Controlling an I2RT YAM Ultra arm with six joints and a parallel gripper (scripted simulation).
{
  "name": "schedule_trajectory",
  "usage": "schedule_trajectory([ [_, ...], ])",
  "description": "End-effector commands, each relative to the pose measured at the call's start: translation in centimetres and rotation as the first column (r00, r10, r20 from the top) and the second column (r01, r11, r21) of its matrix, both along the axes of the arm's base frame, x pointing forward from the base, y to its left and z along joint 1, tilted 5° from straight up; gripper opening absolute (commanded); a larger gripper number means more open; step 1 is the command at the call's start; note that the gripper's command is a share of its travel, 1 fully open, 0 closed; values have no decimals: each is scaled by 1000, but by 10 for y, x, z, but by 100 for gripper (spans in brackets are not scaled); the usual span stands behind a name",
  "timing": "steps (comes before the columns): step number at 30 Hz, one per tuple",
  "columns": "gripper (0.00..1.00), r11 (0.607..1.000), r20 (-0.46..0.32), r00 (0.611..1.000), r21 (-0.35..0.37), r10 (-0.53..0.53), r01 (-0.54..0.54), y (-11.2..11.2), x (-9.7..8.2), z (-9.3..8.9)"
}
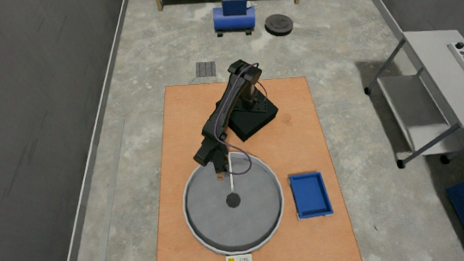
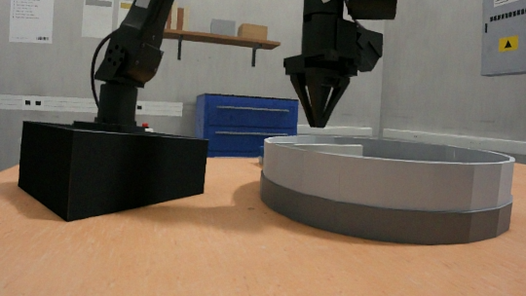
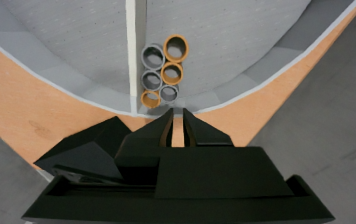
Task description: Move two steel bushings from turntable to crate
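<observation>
Several short bushings stand in a cluster on the grey turntable (image 1: 253, 215) (image 2: 390, 181) (image 3: 225, 35), against its white divider bar (image 3: 134, 45) (image 1: 231, 172) near the rim. Three are steel grey, shown in the wrist view (image 3: 153, 56) (image 3: 151, 79) (image 3: 169, 92). Three are orange-brown, also in that view (image 3: 176, 47) (image 3: 172, 73) (image 3: 150, 99). My gripper (image 1: 217, 169) (image 2: 318, 124) (image 3: 178, 112) hangs above the turntable rim, just short of the cluster. Its fingers are close together with nothing between them. The blue crate (image 1: 310, 195) lies right of the turntable.
The arm's black base block (image 1: 251, 118) (image 2: 107, 171) stands on the orange mat (image 1: 292, 142) behind the turntable. A black hub (image 1: 233, 200) marks the turntable's centre. A metal cart (image 1: 425, 100) stands off the mat to the right.
</observation>
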State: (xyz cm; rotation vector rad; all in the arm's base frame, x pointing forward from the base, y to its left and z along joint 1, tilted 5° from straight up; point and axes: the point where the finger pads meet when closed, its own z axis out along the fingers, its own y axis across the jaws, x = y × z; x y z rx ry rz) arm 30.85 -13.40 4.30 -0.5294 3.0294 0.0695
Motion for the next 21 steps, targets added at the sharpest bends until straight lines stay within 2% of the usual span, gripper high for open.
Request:
schedule_trajectory([
  [1, 13, 1000, -9, 1000, 17, 5, -5, 9, -1, -17],
  [6, 13, 1000, -10, 1000, 17, 2, -2, 9, -1, -29],
  [9, 13, 1000, 52, 999, -12, 1, -1, 2, 12, -10],
  [21, 13, 1000, 46, 999, -9, 2, -1, 3, 10, -10],
])
